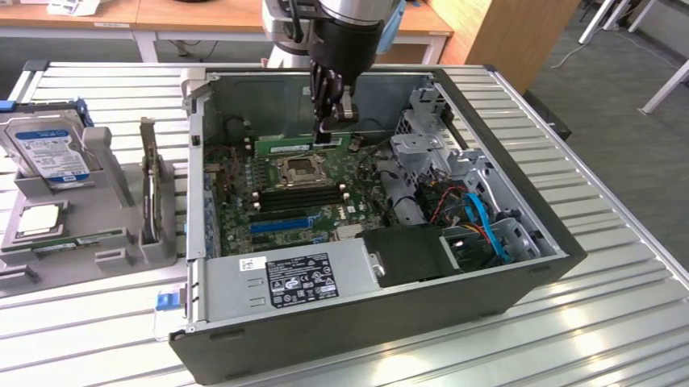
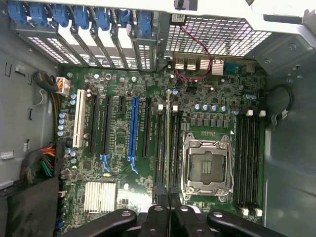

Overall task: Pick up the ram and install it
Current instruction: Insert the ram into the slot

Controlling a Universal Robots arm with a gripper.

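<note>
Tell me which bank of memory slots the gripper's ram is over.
The bank between the CPU socket and the blue slot: the ram hangs edge-on above it. The other bank lies beyond the socket.

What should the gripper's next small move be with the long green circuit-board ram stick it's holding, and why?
Probably ease straight down. The gripper is shut on the green ram stick, which hangs edge-on along the long black plastic slots beside the metal processor socket; it is not seated yet.

place: computer lab/workshop | cues: open PC case on slatted metal bench, wooden desks behind
</note>
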